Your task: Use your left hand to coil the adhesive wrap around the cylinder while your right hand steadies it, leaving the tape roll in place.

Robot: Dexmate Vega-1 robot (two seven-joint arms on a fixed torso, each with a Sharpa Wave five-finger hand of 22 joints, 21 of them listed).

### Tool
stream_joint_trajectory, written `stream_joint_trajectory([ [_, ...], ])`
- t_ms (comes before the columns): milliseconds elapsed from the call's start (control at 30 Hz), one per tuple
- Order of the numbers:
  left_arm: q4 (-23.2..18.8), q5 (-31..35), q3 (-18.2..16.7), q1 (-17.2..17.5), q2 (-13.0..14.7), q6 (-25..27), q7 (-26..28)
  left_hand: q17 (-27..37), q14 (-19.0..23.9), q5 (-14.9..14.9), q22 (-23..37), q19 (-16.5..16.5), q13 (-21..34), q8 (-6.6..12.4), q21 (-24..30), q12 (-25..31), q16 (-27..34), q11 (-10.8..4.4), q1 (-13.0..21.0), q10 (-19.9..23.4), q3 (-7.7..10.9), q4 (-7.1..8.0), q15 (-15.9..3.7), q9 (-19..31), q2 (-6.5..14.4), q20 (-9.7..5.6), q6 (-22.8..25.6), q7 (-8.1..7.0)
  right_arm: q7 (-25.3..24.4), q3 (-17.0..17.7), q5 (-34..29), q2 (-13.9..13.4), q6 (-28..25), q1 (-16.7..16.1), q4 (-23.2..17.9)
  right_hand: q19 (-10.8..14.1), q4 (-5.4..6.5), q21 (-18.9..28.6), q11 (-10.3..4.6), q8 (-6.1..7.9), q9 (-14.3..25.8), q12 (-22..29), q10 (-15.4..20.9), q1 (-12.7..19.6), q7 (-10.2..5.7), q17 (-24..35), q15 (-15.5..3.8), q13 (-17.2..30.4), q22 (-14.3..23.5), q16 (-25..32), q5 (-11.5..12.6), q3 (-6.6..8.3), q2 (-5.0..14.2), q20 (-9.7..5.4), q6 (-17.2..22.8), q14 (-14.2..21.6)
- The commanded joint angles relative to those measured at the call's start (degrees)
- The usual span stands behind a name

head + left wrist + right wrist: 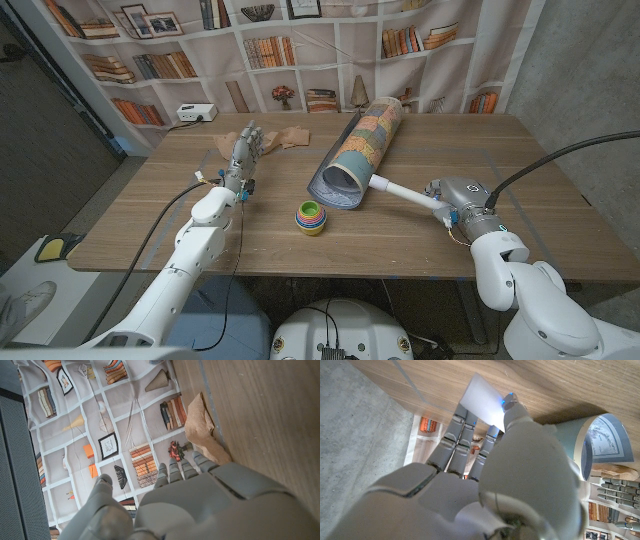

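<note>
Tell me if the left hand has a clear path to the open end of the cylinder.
Probably yes. The left hand stands open beside the tan cloth, and only part of that cloth and bare table lie between the hand and the cylinder. The stacked coloured cups sit nearer the front, out of that line.

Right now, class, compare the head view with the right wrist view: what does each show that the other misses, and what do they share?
Head view alone: the stack of coloured cups on the table, the full length of the patterned cylinder, and the left hand raised with fingers apart, holding nothing. Right wrist view alone: a close look along the back of the right hand, with its fingers against the white strip. Shared: the right hand, the white strip, the cylinder's open end and the wooden table.
</note>
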Motion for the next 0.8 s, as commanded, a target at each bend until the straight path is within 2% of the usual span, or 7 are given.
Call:
stream_joint_trajectory([
  [33, 0.40, -0.19, -0.06, -1.02, -0.17, 0.22, -0.73, 0.25, -0.15, 0.01, 0.27, 0.14, 0.31, -0.08, 0.42, 0.11, 0.34, -0.12, 0.00, 0.46, 0.02, -0.17, -0.32, 0.33, 0.25, 0.02, 0.52, -0.16, 9.57, -2.02, -10.77, 1.66, -0.18, 2.41, 0.97, -0.18, 0.25, 0.49, -2.61, -0.19, 0.13, 0.39, 3.15, 2.76, 0.02, 6.48, -15.06, 0.22, 0.24, -0.28, 0.15, 0.41, 2.81, -5.02, 0.48, 6.35],
  [467, 2.37, 0.20, 0.12, -2.61, -0.57, -0.99, -1.62, 0.25, -0.15, 0.01, 0.27, 0.08, 0.31, -0.09, 0.40, 0.09, 0.35, 0.09, -0.01, 0.43, 0.04, -0.18, -0.32, 0.33, 0.25, 0.05, 0.53, -0.22, 17.26, 1.67, -18.49, 4.95, 2.78, 0.22, 2.59, -0.57, 0.32, 1.62, -2.61, -0.41, 0.11, 0.32, 3.19, 2.76, -0.01, 7.06, -15.06, 0.30, 0.10, -0.98, 0.12, 0.34, 2.76, -4.99, 0.80, 6.70],
  [567, 2.59, 0.69, 0.31, -2.78, -0.40, -1.90, -2.01, 0.25, -0.16, 0.01, 0.27, 0.07, 0.31, -0.08, 0.40, 0.09, 0.34, -0.30, -0.01, 0.43, 0.05, -0.18, -0.32, 0.33, 0.26, 0.06, 0.56, -0.13, 18.47, 3.55, -18.21, 5.59, 3.86, -0.73, 2.66, -0.65, 0.34, 1.83, -2.61, -0.47, 0.10, 0.30, 3.18, 2.75, -0.04, 7.16, -15.06, 0.33, 0.07, -1.10, 0.12, 0.34, 2.78, -5.00, 0.81, 6.79],
  [800, 3.92, 2.10, 0.99, -3.74, -0.43, -4.72, -2.49, 0.25, -0.13, 0.00, 0.27, 0.10, 0.31, 0.15, 0.42, 0.19, 0.36, -0.06, -0.01, 0.69, 0.07, -0.19, -0.32, 0.34, 0.26, 0.06, 1.22, 0.01, 21.04, 5.97, -20.33, 7.08, 5.77, -2.16, 3.34, -1.02, 0.40, 2.43, -2.63, -0.64, 0.10, 0.30, 3.30, 2.75, 0.02, 7.51, -15.06, 0.41, -0.04, -1.42, 0.12, 0.34, 2.85, -5.09, 0.87, 7.22],
])
